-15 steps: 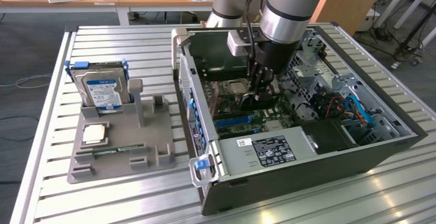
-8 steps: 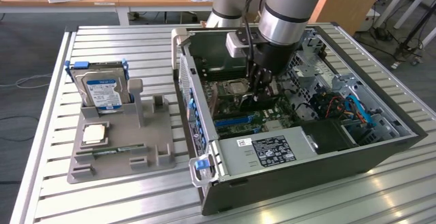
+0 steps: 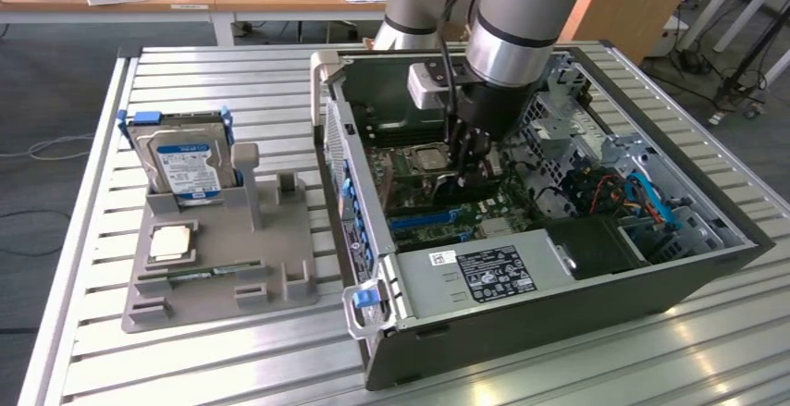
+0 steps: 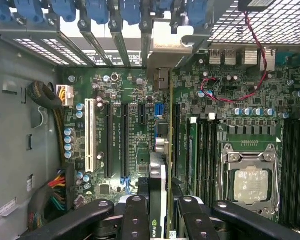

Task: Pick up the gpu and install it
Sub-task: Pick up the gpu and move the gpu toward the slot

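Observation:
In the wrist view the gpu (image 4: 168, 150) is seen edge-on, a thin card running from between my fingers (image 4: 135, 215) to its silvery bracket (image 4: 165, 45) at the case's rear wall. It carries a green logo near the grip. My gripper (image 4: 160, 212) is shut on the card and holds it upright over the green motherboard (image 4: 135, 90), beside the long black expansion slots (image 4: 108, 140). Whether the card's edge sits in a slot I cannot tell. In the exterior view the gripper (image 3: 469, 161) reaches down inside the open computer case (image 3: 519, 332).
A CPU socket (image 4: 250, 182) and memory slots (image 4: 205, 150) lie beside the card. A white slot (image 4: 90, 135) and cable bundles (image 4: 55, 192) are on the other side. On the exterior view's left a grey fixture (image 3: 222, 258) holds a hard drive (image 3: 185, 161). The power supply (image 3: 494, 272) sits in the case.

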Controlling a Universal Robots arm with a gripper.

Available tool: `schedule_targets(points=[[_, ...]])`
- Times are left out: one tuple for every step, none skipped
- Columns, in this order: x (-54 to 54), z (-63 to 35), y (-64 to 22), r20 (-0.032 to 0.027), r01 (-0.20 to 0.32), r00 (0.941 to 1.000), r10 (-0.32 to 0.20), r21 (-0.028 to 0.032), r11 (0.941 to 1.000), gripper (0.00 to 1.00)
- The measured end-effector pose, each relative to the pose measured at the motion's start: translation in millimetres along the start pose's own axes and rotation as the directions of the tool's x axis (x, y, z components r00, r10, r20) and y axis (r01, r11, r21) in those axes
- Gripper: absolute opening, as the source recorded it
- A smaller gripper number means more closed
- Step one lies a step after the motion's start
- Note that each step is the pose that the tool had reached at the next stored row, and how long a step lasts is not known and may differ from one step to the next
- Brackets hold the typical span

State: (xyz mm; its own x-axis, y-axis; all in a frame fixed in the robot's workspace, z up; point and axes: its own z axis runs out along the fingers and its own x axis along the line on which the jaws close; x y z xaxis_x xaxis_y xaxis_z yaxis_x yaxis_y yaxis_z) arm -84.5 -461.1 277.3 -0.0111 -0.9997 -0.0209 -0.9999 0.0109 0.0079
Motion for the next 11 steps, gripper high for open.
schedule_targets(points=[[0.0, 0.2, 0.7, 0.0001, 0.0, 1.0, 0.0, 0.0001, 1.0, 0.27], [0.0, 0.4, 1.6, 0.0003, 0.0, 1.0, 0.0, 0.0002, 1.0, 0.27], [0.0, 0.6, 2.8, 0.0003, 0.0, 1.0, 0.0, 0.0003, 1.0, 0.27], [0.0, 0.8, 3.8, 0.0003, 0.0, 1.0, 0.0, 0.0003, 1.0, 0.27], [0.0, 0.7, 3.9, 0.0002, 0.0, 1.0, 0.0, 0.0003, 1.0, 0.27], [0.0, 0.7, 4.0, 0.0001, 0.0, 1.0, 0.0, 0.0003, 1.0, 0.27], [0.1, 0.8, 4.0, -0.0001, 0.0, 1.0, 0.0, 0.0002, 1.0, 0.27], [0.1, 1.6, 4.1, 0.0001, 0.0, 1.0, 0.0, 0.0003, 1.0, 0.27], [0.1, 2.8, 4.3, 0.0001, 0.0, 1.0, 0.0, 0.0004, 1.0, 0.27], [0.1, 4.0, 4.5, 0.0002, 0.0, 1.0, 0.0, 0.0005, 1.0, 0.27], [0.1, 4.9, 4.7, 0.0001, 0.0, 1.0, 0.0, 0.0006, 1.0, 0.27]])
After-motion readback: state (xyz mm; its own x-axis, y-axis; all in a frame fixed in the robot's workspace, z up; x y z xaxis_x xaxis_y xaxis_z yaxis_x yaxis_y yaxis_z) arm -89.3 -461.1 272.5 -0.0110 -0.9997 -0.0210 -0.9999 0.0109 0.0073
